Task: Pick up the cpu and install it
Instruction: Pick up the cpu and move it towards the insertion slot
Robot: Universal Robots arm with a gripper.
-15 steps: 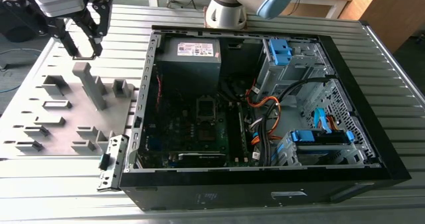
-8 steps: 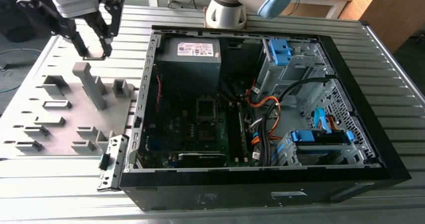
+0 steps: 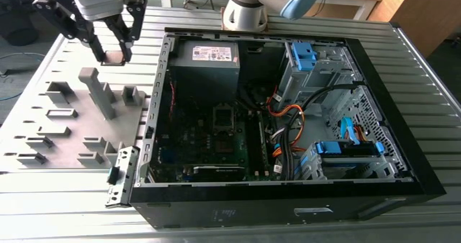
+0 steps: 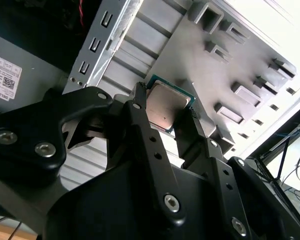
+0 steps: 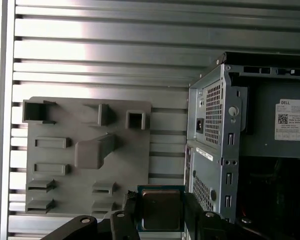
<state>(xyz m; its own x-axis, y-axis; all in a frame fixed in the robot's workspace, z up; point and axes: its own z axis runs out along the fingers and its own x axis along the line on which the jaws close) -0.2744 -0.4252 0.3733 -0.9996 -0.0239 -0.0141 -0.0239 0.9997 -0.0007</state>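
Pincer (image 3: 112, 55): clenched on the chip (image 4: 166, 107), with one black finger on each of two opposite edges. We see no gap between fingers and chip in both wrist views.
Chip: a small square with a silvery top and a narrow green rim, held at the very fingertips with its metal face bare.
Reason for grip: we judge that the edge hold keeps the top and the underside untouched and keeps the chip square to the fingers for seating.
Position: in the exterior view the pincer hangs over the far end of the grey fixture plate (image 3: 122, 127), at the exterior view's left of the computer case (image 3: 288, 200) and outside its wall.
Height: we judge the chip to be clear of the plate, since the first wrist view shows the plate lying apart beyond it.
Fixture plate: flat on the slatted table (image 3: 65, 210), just beside the case. Its blocks and pockets appear meant to park parts at fixed spots.
Case: on its side with the open face up, so the board (image 3: 216, 146) can be reached from above.
Socket (image 3: 224, 117): a hollow metal frame near the middle of the board, well apart from the chip. We cannot tell whether it stands ready.
Progress: pick-up appears done; the chip is not yet installed.
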